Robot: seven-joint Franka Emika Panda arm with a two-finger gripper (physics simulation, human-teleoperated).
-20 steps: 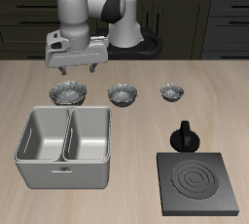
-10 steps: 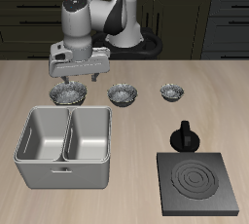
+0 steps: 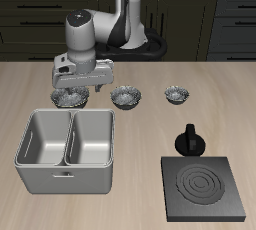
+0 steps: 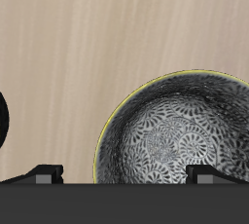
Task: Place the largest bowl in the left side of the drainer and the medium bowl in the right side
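- At the back of the table, behind the drainer [image 3: 66,147], sit three bowls in a row; the largest bowl [image 3: 69,96] is the end one, just behind the tub's far wall, with the medium bowl [image 3: 126,96] beside it.
- The gripper [image 3: 83,84] hangs right over the largest bowl, jaws spread wide and holding nothing.
- If it comes down off-centre, I'd worry a finger lands on the rim and tips or skids the shiny bowl away.
- A thin rim pinch could slip during the lift.
- From the wrist, the largest bowl [image 4: 182,130] is cut off at the edge, and the fingertips barely show.
- The arm covers part of the bowl from outside, so the finger-to-rim gap is hard to judge.
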